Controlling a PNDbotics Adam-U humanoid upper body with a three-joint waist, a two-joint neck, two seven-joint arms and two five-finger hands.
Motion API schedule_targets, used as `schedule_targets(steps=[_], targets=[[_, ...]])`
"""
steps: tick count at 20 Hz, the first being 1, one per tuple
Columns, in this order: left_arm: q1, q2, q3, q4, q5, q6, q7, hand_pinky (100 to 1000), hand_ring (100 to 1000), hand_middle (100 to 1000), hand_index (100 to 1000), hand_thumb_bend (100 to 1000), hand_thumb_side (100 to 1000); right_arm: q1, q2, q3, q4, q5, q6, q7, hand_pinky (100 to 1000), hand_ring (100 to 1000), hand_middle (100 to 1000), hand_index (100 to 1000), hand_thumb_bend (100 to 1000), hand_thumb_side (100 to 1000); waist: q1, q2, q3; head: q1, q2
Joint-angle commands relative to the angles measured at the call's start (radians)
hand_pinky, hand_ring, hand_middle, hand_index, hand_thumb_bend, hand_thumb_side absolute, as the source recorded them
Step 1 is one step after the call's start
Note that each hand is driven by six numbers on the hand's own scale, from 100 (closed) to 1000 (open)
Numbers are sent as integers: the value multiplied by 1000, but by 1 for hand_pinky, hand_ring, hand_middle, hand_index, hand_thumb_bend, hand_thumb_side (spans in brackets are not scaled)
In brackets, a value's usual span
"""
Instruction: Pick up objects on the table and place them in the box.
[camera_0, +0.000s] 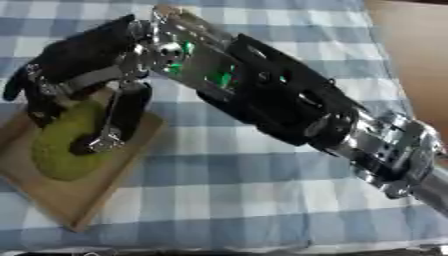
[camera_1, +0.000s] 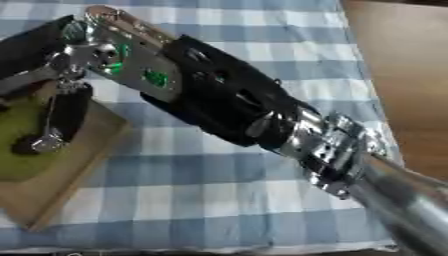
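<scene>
While its fingers curl around the green lump (camera_0: 63, 145), the right hand (camera_0: 83, 82) hovers over the shallow cardboard box (camera_0: 66, 192) at left of frame — apparently setting it inside.

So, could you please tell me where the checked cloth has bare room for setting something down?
The checked cloth is bare along the near edge, between the box and the right arm, and also at the far left. It is crowded at the box, where the right hand has its fingers curled on the green object.
</scene>
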Motion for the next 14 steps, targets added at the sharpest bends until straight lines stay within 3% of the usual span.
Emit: schedule_targets(steps=[1,10,14], targets=[[-1,26,5,-15,-10,-1,3,615,645,623,790,232,374,-9,4,-22,20,49,-17,-40,769,973,410,611,100,231,14,-15,3,8,-19],[3,18,3,-15,-12,4,2,614,645,623,790,224,382,19,14,-19,71,115,-55,-94,787,1000,462,656,100,235,15,-9,4,15,-29],[3,17,3,-15,-11,5,0,614,645,623,790,222,384,26,14,-20,82,154,-61,-98,807,1000,617,765,100,258,15,-9,3,17,-27]])
